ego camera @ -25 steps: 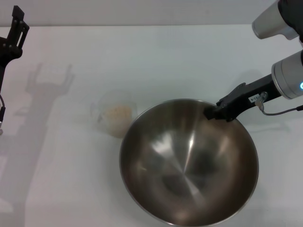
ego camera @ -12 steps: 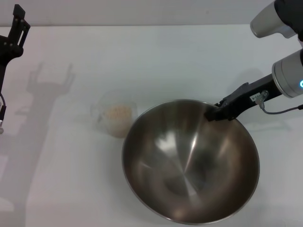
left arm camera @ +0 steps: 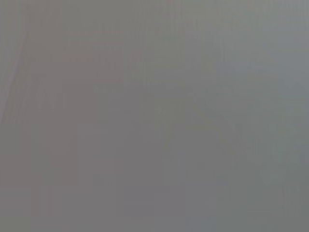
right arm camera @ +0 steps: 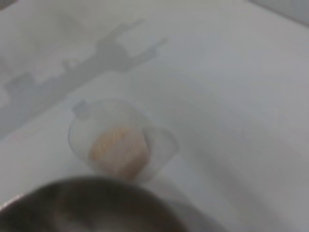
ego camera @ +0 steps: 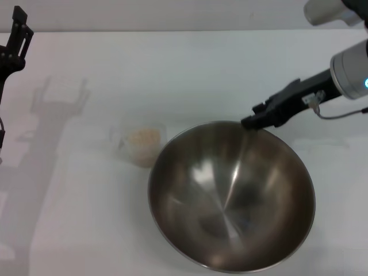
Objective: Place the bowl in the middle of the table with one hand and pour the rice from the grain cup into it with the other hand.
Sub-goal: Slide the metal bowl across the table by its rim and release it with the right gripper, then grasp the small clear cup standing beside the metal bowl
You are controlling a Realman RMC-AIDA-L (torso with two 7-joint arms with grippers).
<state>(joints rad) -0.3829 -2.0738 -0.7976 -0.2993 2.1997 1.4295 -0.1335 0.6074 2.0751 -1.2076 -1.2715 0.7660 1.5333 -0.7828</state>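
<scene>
The steel bowl [ego camera: 230,195] stands empty on the white table [ego camera: 172,69], right of centre and near the front edge. The grain cup [ego camera: 138,145] with rice [ego camera: 142,137] stands upright just off the bowl's left rim. My right gripper [ego camera: 250,122] is at the bowl's far rim, just above it; I cannot tell whether it touches. The right wrist view shows the cup [right arm camera: 120,140], the rice [right arm camera: 118,152] and part of the bowl's rim [right arm camera: 96,186]. My left gripper [ego camera: 19,26] hangs parked at the far left; its forked shadow shows it open. The left wrist view is plain grey.
The left arm's shadow [ego camera: 63,92] lies on the table left of the cup. The table's far edge [ego camera: 172,31] runs along the back.
The bowl slid slightly to my right, then stopped. My right gripper has since risen and drawn back from inside the rim to just above it. The cup and left arm have not moved.
</scene>
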